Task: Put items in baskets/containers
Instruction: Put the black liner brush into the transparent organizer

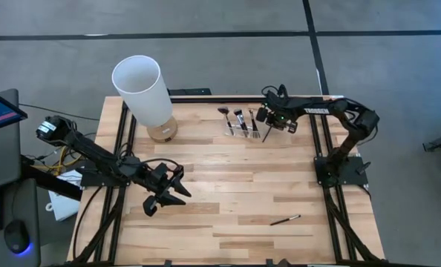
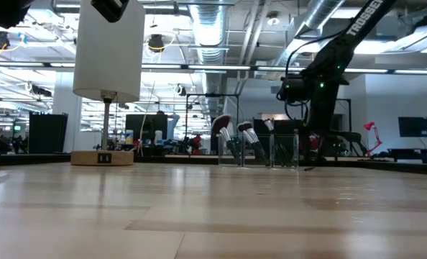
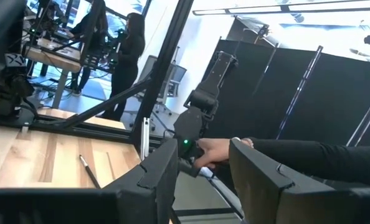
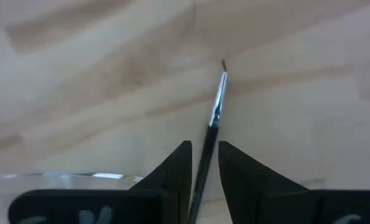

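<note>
A thin brush (image 4: 213,118) is pinched in the right gripper (image 1: 272,122) just beside the clear holder (image 1: 240,127) — tip down over pale wood table (image 1: 235,178). Another brush (image 1: 286,219) lies well apart from the holder. The left gripper (image 1: 172,189) hangs spread. Beyond — an open workshop.

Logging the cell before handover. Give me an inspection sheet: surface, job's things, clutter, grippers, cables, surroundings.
Surface: wooden table, light planks on a dark frame.
Job's things: clear brush holder at the far edge with several brushes standing in it; one loose brush lies flat near the front right.
Clutter: tall white cylinder on a wooden base, far left.
Grippers: right gripper beside the holder, shut on a thin brush; left gripper open and empty over the front left.
Cables: yellow and dark cables off the left edge.
Surroundings: a person stands in the room beyond the table.
</note>
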Tool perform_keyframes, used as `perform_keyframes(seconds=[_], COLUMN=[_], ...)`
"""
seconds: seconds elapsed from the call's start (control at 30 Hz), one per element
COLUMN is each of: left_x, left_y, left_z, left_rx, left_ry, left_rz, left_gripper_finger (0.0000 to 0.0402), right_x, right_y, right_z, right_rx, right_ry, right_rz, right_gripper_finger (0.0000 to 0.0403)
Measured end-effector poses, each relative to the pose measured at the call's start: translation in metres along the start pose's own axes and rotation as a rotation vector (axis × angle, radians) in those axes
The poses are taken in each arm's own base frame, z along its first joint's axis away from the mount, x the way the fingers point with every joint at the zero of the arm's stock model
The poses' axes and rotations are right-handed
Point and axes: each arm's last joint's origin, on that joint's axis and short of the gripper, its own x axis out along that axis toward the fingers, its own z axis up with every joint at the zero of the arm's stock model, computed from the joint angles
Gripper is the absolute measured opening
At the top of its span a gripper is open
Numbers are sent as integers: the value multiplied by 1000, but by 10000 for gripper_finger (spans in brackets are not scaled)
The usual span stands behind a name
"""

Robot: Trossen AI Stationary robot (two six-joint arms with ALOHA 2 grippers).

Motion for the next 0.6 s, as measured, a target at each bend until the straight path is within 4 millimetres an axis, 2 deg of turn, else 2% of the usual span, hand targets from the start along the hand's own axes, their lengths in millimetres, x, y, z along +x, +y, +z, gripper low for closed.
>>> perform_keyframes(seconds=[0.17,0.43,0.6], left_x=[0,0,0], left_y=[0,0,0], left_z=[0,0,0], left_rx=[-2,-13,-17], left_ry=[0,0,0], left_rz=[0,0,0], left_gripper_finger=[143,143,143], right_x=[-4,10,11], right_y=[-2,-3,-3], right_z=[4,3,3], right_rx=[13,9,-12], right_ry=[-10,7,11], right_rz=[0,-38,-57], right_gripper_finger=[70,70,70])
